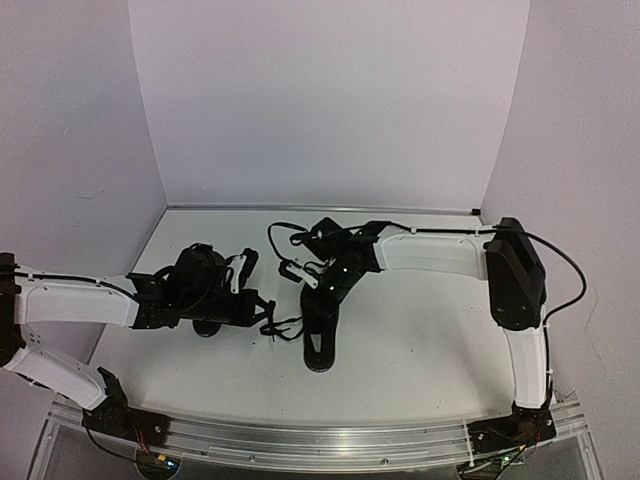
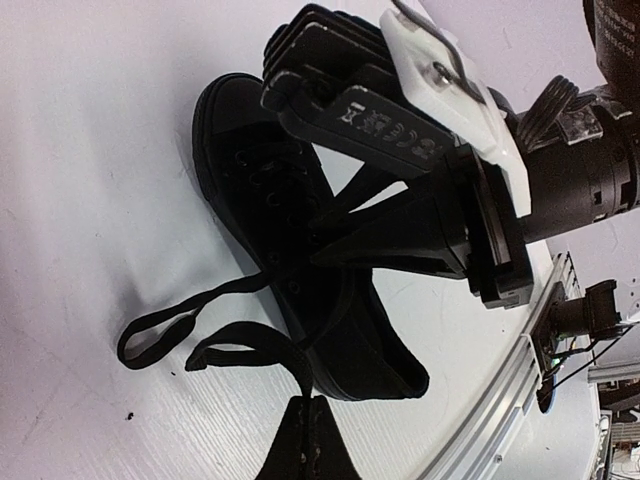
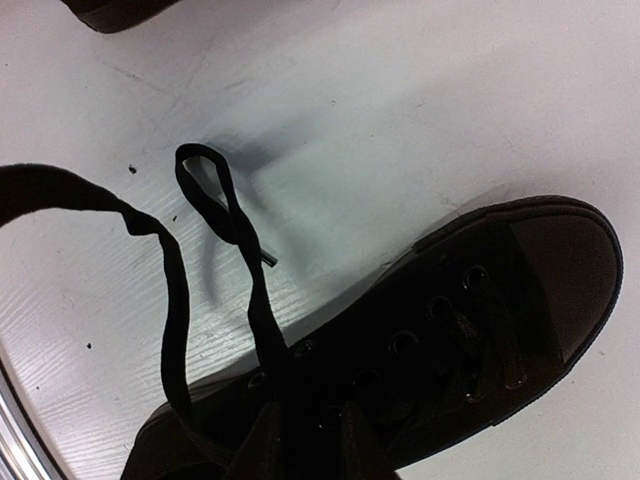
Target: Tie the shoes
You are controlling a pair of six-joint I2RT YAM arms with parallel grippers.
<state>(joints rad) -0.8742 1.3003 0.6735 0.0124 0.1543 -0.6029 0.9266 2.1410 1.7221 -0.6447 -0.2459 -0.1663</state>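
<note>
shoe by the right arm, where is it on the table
In the top view the shoe lies mid-table under the right gripper, with the left gripper to its left.

Shoe (image 1: 320, 345) mid-table (image 1: 420, 340), laces (image 2: 158, 330) lying on table to its left

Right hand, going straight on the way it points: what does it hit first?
The black shoe. The right hand points at its laced top, with the fingertips close over the rear eyelets. Nothing shows in between, though the wrist view does not show whether they already touch.
</note>
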